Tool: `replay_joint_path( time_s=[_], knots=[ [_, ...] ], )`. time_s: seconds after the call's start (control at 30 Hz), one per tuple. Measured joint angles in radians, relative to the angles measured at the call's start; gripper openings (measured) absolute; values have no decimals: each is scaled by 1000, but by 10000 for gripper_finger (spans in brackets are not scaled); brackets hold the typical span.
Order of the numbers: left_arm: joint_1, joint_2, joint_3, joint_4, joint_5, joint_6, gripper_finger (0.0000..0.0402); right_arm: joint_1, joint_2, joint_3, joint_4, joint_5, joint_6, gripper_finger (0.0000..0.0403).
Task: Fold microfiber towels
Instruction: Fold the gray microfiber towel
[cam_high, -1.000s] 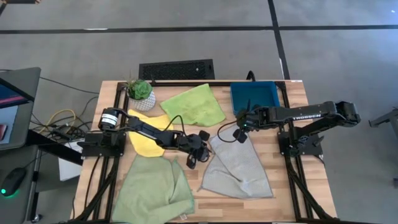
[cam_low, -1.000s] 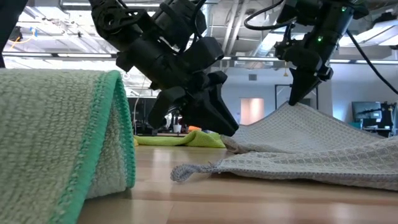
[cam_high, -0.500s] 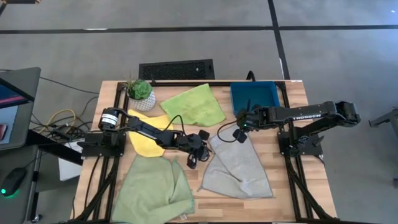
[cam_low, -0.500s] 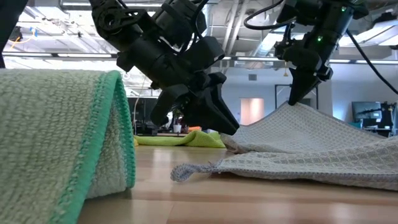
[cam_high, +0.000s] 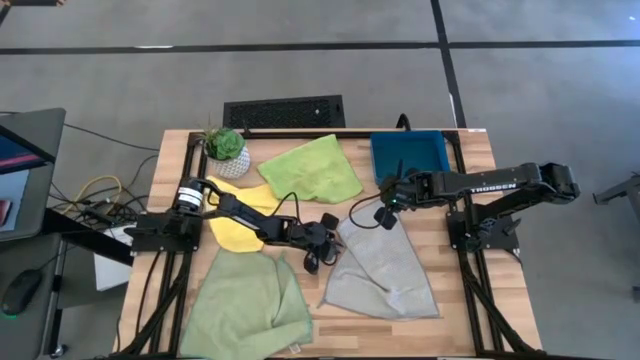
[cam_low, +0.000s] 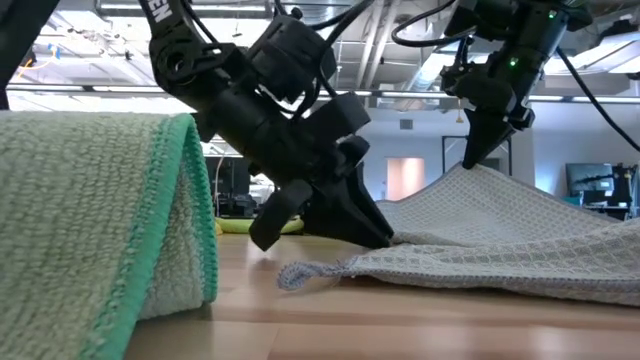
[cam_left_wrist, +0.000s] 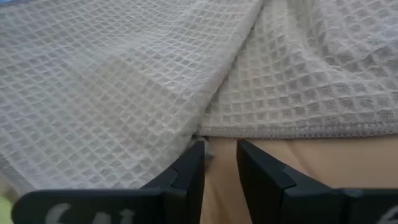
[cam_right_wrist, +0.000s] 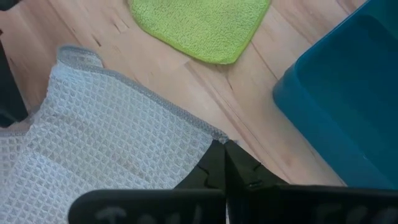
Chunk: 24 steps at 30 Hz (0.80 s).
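Observation:
The grey towel (cam_high: 385, 270) lies on the table's right half, its far corner raised like a tent. My right gripper (cam_high: 386, 216) is shut on that corner. My left gripper (cam_high: 318, 250) is open, low over the wood, and slants down at the towel's left edge (cam_left_wrist: 205, 134). Bare wood shows between its fingers (cam_left_wrist: 189, 171). The yellow towel (cam_high: 238, 218) lies flat under the left arm. The lime green towel (cam_high: 312, 168) lies flat at the back. The pale green towel (cam_high: 250, 305) lies rumpled at the near left. My right gripper pinches the grey towel's far corner (cam_right_wrist: 211, 135) between its two shut fingers, which come from above and point steeply down. That corner is lifted off the table (cam_low: 468, 170); the rest slopes down and lies on the wood. Whether my left gripper touches the towel's edge, I cannot tell.
A teal tray (cam_high: 410, 152) stands at the back right, just beyond my right gripper. A potted plant (cam_high: 226, 148) stands at the back left. In the low view a fold of the pale green towel (cam_low: 100, 230) fills the near left.
My left gripper has sunk toward the table at the grey towel's left edge and tipped a little farther down, its fingertips now close to the wood. Its finger gap is unchanged. The grey towel lies as before.

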Motion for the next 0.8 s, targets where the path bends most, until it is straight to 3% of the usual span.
replay_joint_path(
  time_s=[0.43, 0.8],
  knots=[
    [2, 0, 0, -9, -20, 23, 86, 0, 0, 0, 0, 0, 0, 8],
    [23, 0, 0, -10, -42, -66, 83, 0, 0, 0, 0, 0, 0, 8]
  ],
)
